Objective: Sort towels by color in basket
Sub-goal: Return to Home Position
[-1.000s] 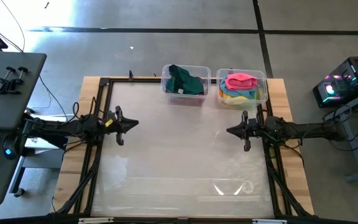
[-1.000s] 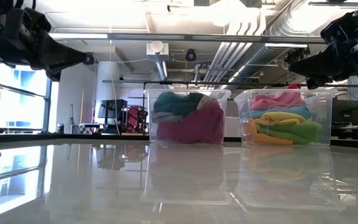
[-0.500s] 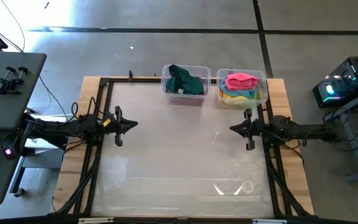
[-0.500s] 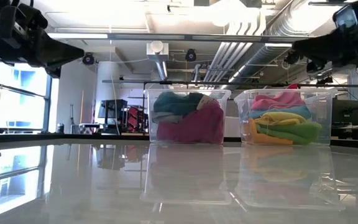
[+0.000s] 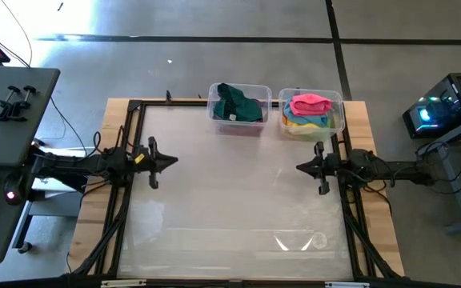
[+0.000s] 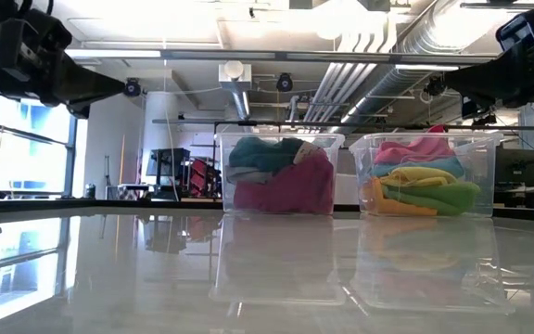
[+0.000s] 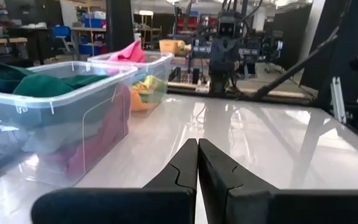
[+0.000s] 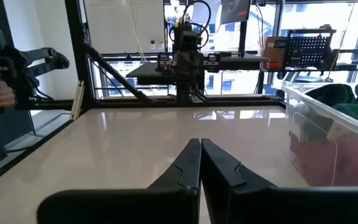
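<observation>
On the table, two bins hold towels; left claw and right claw pinched together.

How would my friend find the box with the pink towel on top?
At the far edge of the table, two clear bins stand side by side. Take the right bin. Its pink towel tops yellow and blue ones, while the left bin shows a dark green towel.
</observation>
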`<state>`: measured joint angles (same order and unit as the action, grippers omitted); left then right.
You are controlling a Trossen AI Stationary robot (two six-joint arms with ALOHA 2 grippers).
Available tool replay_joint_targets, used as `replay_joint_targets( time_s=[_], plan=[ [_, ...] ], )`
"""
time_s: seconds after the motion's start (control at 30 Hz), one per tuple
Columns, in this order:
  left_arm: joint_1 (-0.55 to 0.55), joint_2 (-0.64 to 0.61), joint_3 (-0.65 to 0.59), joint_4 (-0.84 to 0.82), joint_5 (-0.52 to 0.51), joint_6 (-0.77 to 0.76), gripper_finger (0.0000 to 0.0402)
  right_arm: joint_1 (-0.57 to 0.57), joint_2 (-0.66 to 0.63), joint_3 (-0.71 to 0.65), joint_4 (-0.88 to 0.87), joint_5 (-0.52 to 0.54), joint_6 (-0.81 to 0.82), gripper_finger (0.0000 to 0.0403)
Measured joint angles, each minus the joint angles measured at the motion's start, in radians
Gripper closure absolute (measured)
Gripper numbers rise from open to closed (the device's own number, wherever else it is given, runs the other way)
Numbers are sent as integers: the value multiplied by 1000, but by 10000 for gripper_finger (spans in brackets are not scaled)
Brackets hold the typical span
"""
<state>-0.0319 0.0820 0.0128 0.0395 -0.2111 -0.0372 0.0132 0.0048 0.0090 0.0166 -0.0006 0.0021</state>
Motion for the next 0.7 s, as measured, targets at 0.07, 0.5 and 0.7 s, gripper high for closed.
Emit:
replay_joint_targets(
  time_s=[0.07, 0.5, 0.7],
  plan=[
    [0, 11, 0, -1, -4, 6, 401, 0, 1, 0, 0, 0, 0, 402],
    [0, 24, 0, 1, -8, -3, 401, 0, 1, 0, -3, 0, -2, 402],
    [0, 24, 0, 2, -8, -3, 401, 0, 1, 1, -5, 0, -2, 402]
  ],
)
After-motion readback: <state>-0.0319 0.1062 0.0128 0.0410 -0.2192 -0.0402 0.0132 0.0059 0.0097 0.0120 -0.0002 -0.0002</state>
